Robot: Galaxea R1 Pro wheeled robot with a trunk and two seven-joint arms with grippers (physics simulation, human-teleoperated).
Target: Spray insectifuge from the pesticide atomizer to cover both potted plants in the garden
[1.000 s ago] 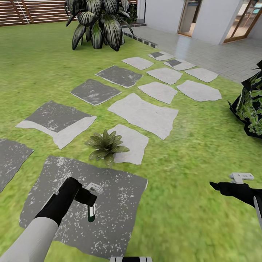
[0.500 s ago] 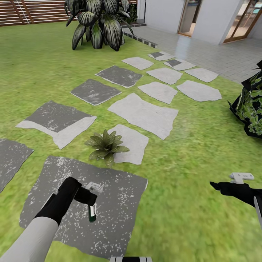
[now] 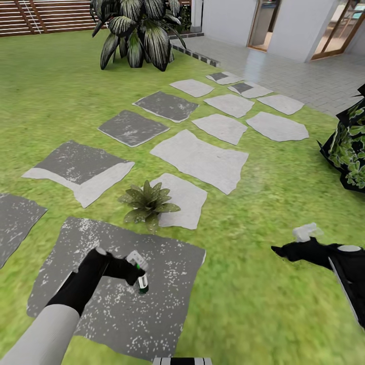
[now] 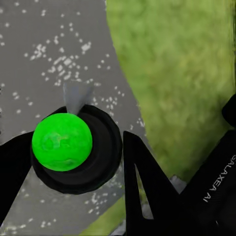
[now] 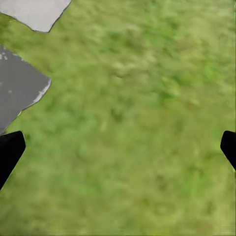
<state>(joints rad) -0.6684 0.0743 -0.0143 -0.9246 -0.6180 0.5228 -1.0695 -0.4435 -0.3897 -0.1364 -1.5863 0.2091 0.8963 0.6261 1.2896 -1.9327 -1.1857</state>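
Note:
My left gripper [image 3: 133, 269] is shut on the pesticide atomizer [image 3: 142, 280], held low over a dark speckled stepping stone [image 3: 167, 289]. The bright green round end is uppermost and the dark green body points down and slightly right. In the left wrist view the bottle's bright green round end [image 4: 62, 141] sits between my black fingers [image 4: 150, 189]. One potted plant [image 3: 148, 201], a small rosette of pointed green leaves, stands on the lawn just beyond that stone. My right gripper [image 3: 282, 250] hovers open over bare grass at the right, its fingertips [image 5: 11, 150] far apart in the right wrist view.
Grey stepping stones [image 3: 200, 159] run across the lawn toward a tiled patio [image 3: 304, 76] and the house. A big palm [image 3: 134, 33] and a slat fence [image 3: 45, 15] stand at the back. A dark leafy shrub [image 3: 350, 147] sits at the right edge.
The left gripper has shifted slightly right and turned, swinging the atomizer's body outward. The right arm has moved left and up and rotated. The camera has not moved.

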